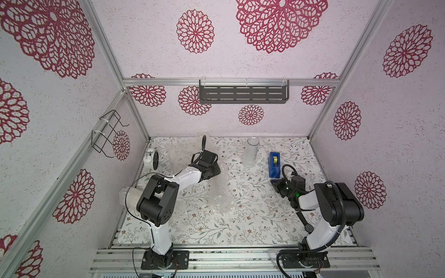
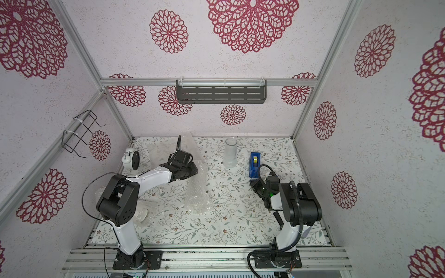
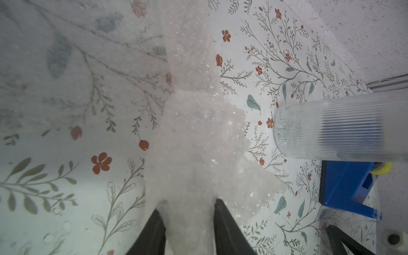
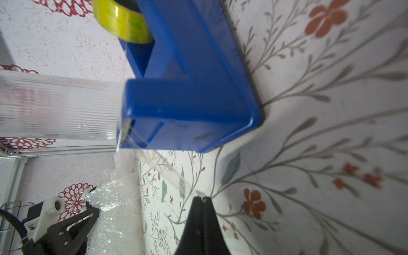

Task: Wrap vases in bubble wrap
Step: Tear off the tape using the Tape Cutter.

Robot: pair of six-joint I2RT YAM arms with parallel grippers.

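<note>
A clear ribbed glass vase (image 1: 251,151) (image 2: 230,151) (image 3: 331,130) stands upright and bare at the back of the table. Mid-table lies a roll of bubble wrap (image 1: 219,192) (image 2: 198,195) (image 3: 198,143). My left gripper (image 1: 218,169) (image 2: 195,169) (image 3: 187,205) is shut on its far end; what is inside the roll is hidden. Another wrapped bundle (image 1: 130,197) (image 2: 142,214) lies under the left arm. My right gripper (image 1: 274,183) (image 2: 252,183) (image 4: 202,197) is shut on a strip of clear tape (image 4: 167,170) drawn from the blue tape dispenser (image 1: 274,163) (image 4: 187,99).
A loose bubble wrap sheet (image 1: 180,151) lies at the back left. A white alarm clock (image 1: 150,157) (image 2: 130,158) stands by the left wall. A wire basket (image 1: 108,134) hangs on that wall, and a grey shelf (image 1: 243,93) on the back wall.
</note>
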